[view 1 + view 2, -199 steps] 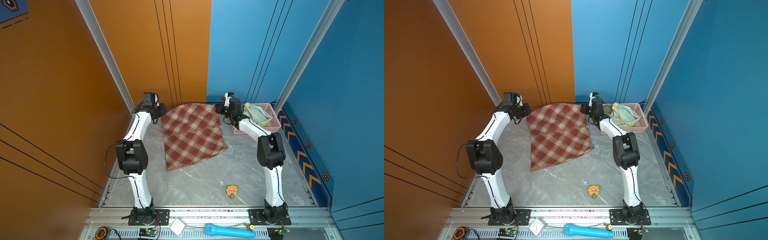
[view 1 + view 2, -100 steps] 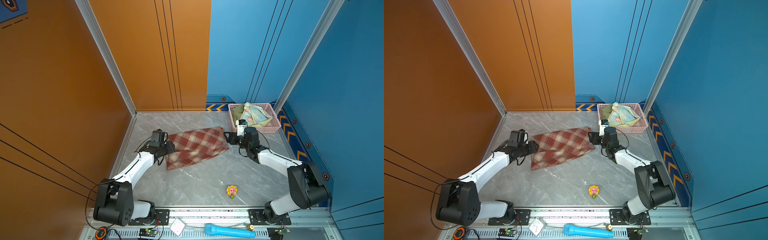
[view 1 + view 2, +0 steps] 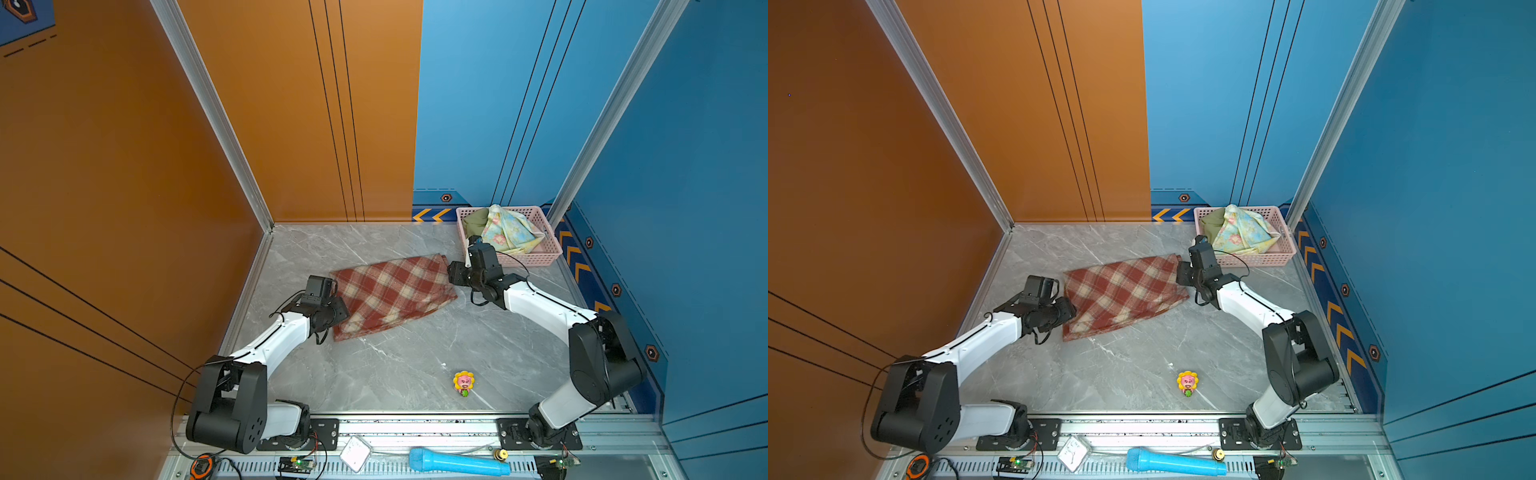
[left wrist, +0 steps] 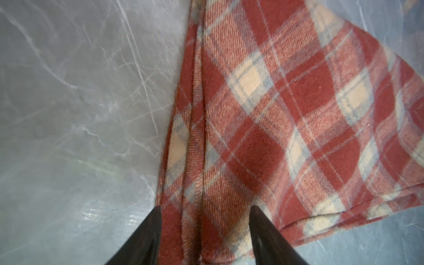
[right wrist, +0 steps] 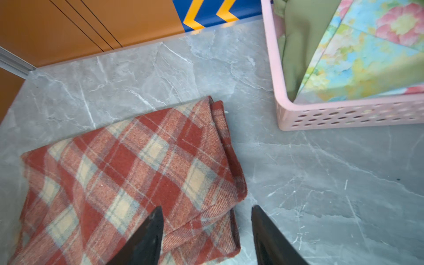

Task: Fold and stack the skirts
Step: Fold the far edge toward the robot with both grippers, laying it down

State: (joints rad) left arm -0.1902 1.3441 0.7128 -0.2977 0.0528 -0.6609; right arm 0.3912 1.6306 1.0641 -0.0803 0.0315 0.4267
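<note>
Here the left gripper (image 4: 205, 207) stands with its jaws well apart, straddling one short end of the plaid skirt (image 3: 390, 297) without pinching it; the cloth lies flat beneath the fingers (image 4: 146, 234). The right gripper (image 5: 206, 207) is likewise spread and holds nothing, one finger over the skirt's opposite corner and the other over bare desk (image 3: 415, 365). Each arm sits at its own end of the garment, which fits a two-handed fold: taking both ends at once would keep the edges level as one half is laid over the other. The skirt now rests doubled near the middle of the desk as a long band, with several layered edges showing along the side nearer the robot's bases. Its long axis runs across the desk from the left arm to the right arm, tilted so that the right end points toward the pink basket (image 3: 536, 259) in the far right corner and lies near it but apart. In that basket the floral skirt (image 3: 509, 230) lies crumpled over the olive skirt (image 3: 473, 220), both unfolded, so by my reading the task is in its early part, and the plaid band probably wants a second fold across its length.
</note>
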